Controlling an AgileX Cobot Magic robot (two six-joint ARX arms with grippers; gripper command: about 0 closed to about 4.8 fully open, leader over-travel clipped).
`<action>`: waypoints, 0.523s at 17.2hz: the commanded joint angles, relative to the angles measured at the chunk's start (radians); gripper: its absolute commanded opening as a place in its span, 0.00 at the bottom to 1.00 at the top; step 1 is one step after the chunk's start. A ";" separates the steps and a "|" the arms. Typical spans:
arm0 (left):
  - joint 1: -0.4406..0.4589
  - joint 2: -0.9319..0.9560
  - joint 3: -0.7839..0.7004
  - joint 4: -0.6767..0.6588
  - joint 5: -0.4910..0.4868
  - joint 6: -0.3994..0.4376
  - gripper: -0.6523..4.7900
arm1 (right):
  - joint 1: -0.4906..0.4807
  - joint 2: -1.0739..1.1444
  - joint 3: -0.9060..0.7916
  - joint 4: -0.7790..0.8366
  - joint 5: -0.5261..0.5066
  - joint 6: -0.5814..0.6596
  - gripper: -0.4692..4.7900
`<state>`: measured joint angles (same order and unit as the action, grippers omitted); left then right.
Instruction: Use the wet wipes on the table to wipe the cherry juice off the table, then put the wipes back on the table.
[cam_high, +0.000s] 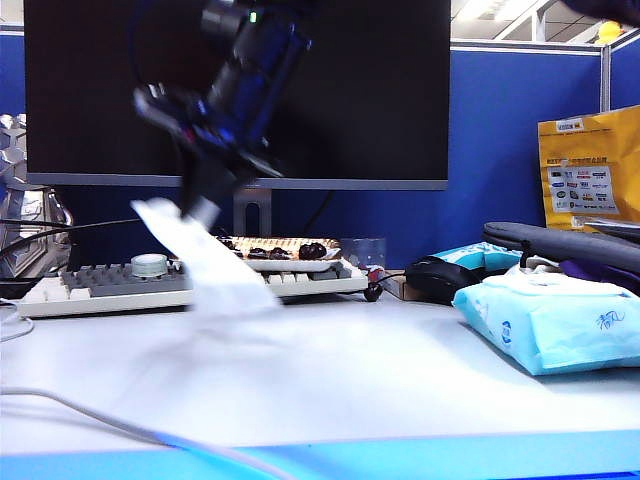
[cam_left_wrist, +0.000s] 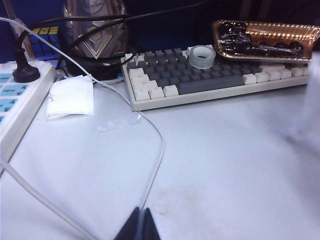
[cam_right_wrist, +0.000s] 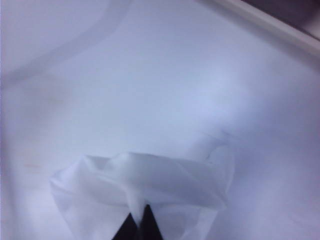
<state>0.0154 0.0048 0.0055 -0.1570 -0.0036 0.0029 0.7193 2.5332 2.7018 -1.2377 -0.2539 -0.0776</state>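
Observation:
The wet wipes (cam_high: 212, 258) hang as one thin white sheet from my right gripper (cam_high: 200, 212), which has reached across to the left of the exterior view, above the table (cam_high: 350, 370) in front of the keyboard. In the right wrist view the right gripper (cam_right_wrist: 140, 212) is shut on a bunched fold of the wet wipes (cam_right_wrist: 150, 177) over the pale table (cam_right_wrist: 150, 75). My left gripper (cam_left_wrist: 141, 214) is shut on nothing, low over the table (cam_left_wrist: 225, 150) beside a thin cable. I cannot make out the cherry juice in any view.
A keyboard (cam_high: 110, 285) (cam_left_wrist: 210, 80) bears a tape roll (cam_left_wrist: 201, 56) and a tray of dark cherries (cam_high: 285, 250) (cam_left_wrist: 265, 35). Behind stands a monitor (cam_high: 240, 90). A light blue pack (cam_high: 550, 315) and a black mouse (cam_high: 435, 275) lie right. A cable (cam_left_wrist: 155, 150) crosses the table.

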 joint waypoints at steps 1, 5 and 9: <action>0.000 -0.003 0.000 -0.013 0.000 -0.003 0.11 | -0.009 0.032 0.002 -0.008 0.007 -0.012 0.08; 0.000 -0.003 0.000 -0.013 0.000 -0.003 0.11 | -0.033 0.085 0.002 -0.015 0.004 0.000 0.08; 0.000 -0.003 0.000 -0.013 0.001 -0.003 0.11 | -0.056 0.099 0.003 -0.050 0.206 0.002 0.08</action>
<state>0.0154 0.0048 0.0055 -0.1570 -0.0036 0.0029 0.6655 2.6366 2.7014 -1.2713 -0.0826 -0.0769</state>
